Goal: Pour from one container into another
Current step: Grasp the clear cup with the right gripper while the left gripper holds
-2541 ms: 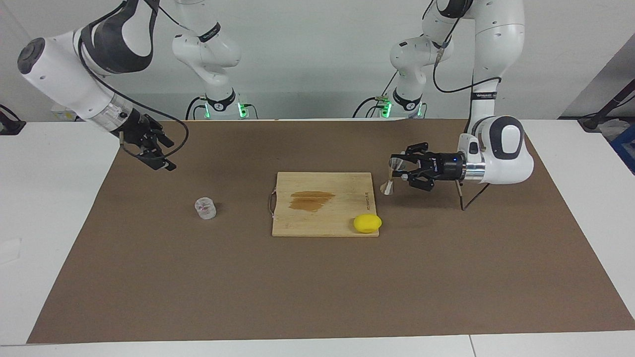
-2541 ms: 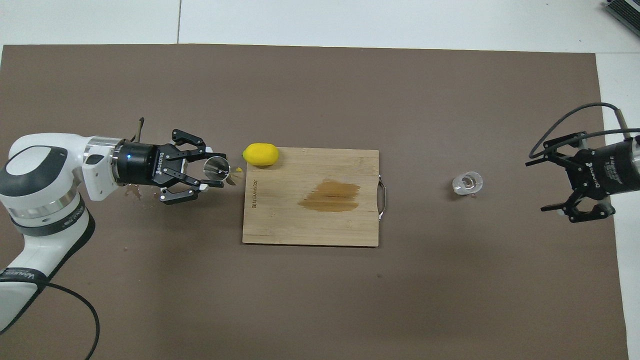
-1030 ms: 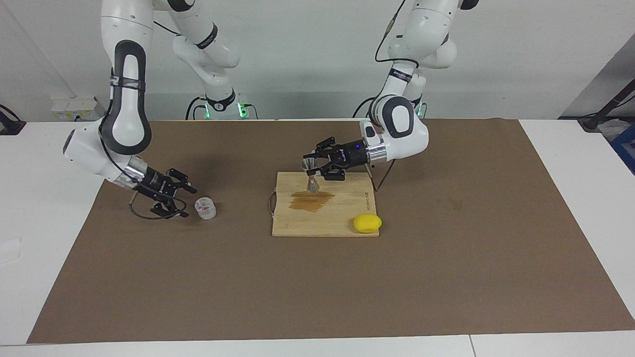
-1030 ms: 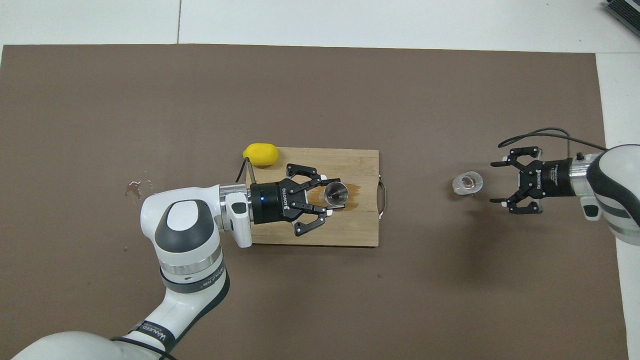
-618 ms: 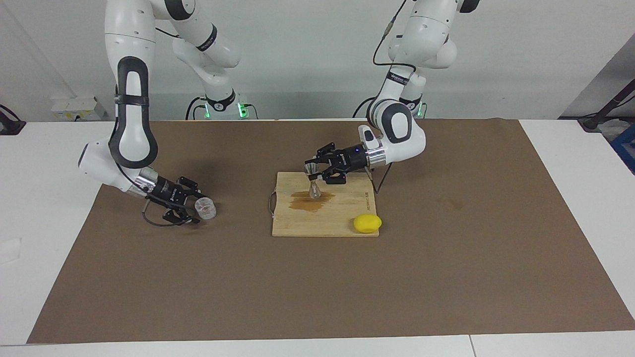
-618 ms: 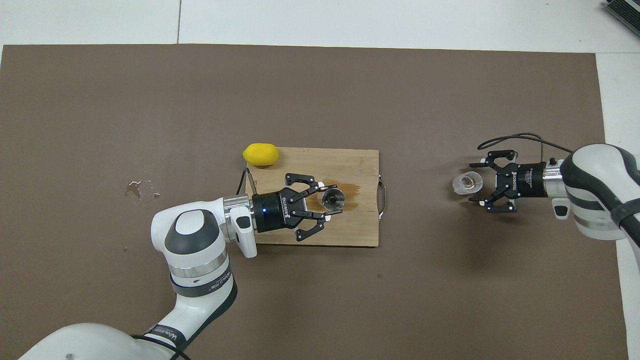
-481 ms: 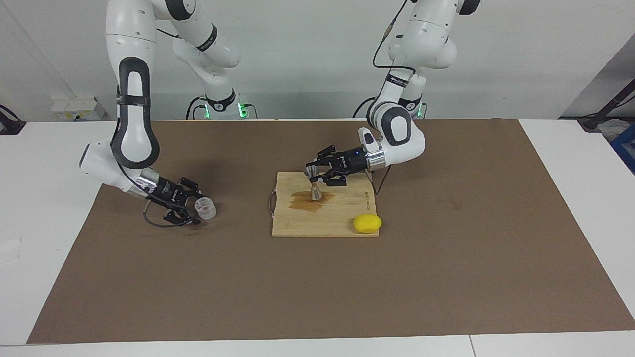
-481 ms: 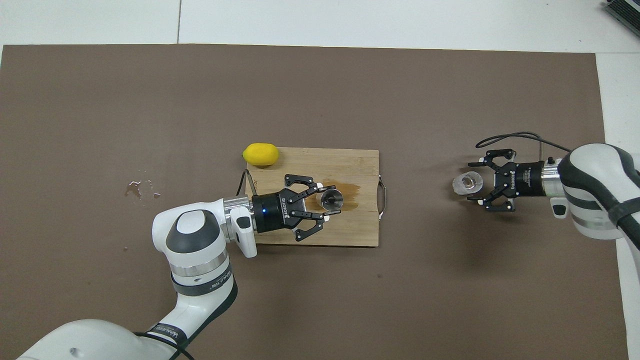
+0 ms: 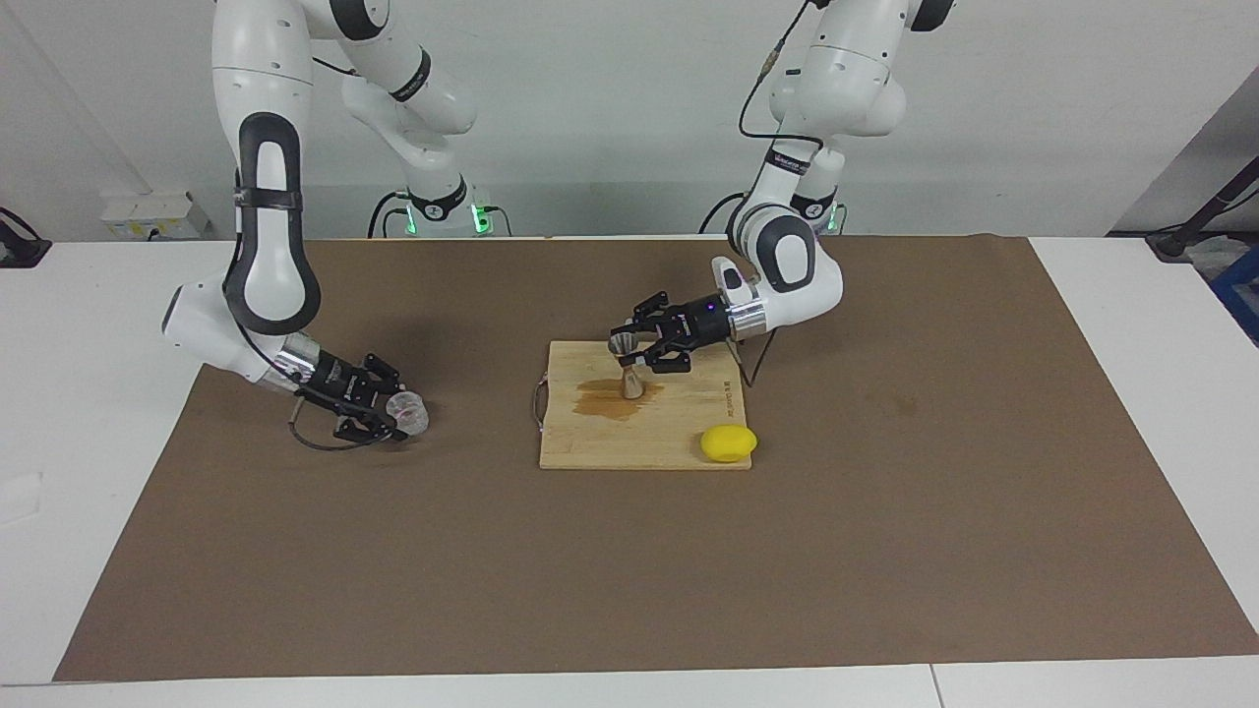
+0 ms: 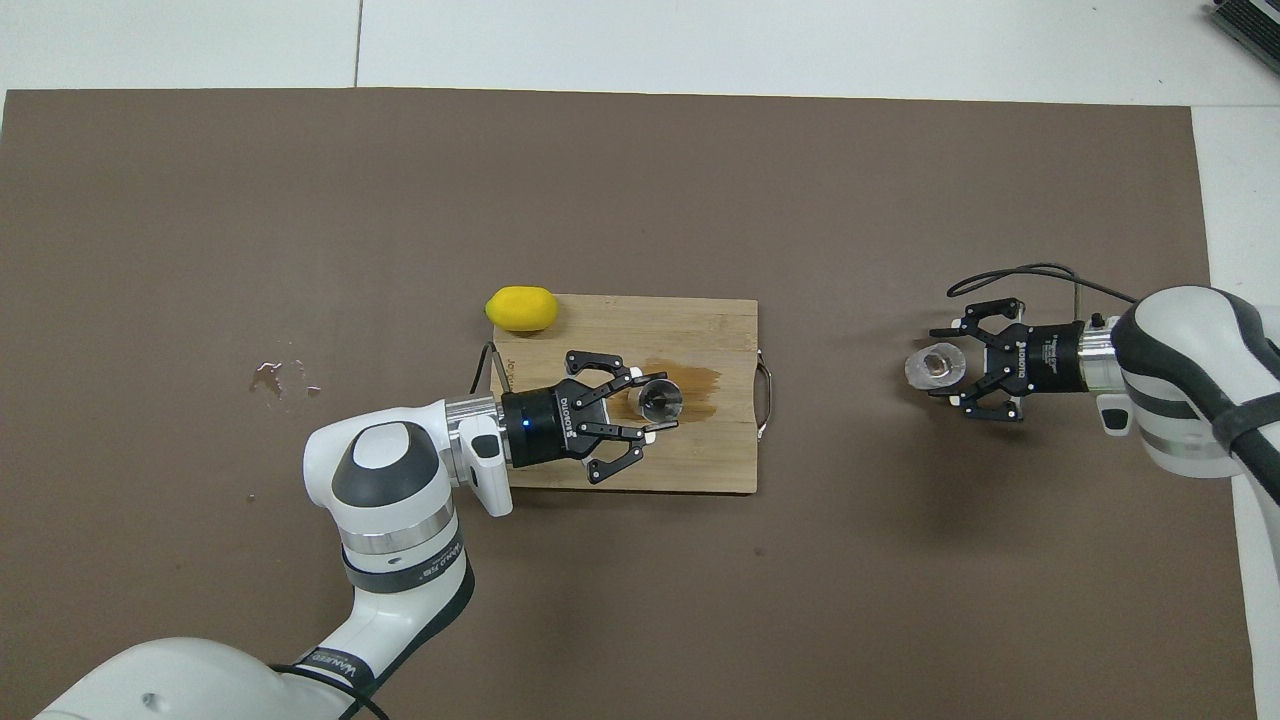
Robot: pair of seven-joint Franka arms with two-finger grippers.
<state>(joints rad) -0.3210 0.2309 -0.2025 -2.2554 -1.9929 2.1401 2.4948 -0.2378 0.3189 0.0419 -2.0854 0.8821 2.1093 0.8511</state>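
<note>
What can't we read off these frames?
- Clear cup contents: see-through and too small, both views.
- Jigger foot on the cutting board or just above it: too small in the facing view; overhead, the left gripper and the jigger's bowl cover it.
- Right gripper touching the cup or not: unresolved in both views.

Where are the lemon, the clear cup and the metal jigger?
lemon point(image 9: 729, 443), facing view, middle of its yellow skin.
clear cup point(image 10: 934, 366), overhead view, its open top.
jigger point(image 9: 629, 383), facing view, its lower cone.

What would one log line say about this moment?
left tool: holds jigger on cutting board | right tool: at clear cup | pour: not begun
</note>
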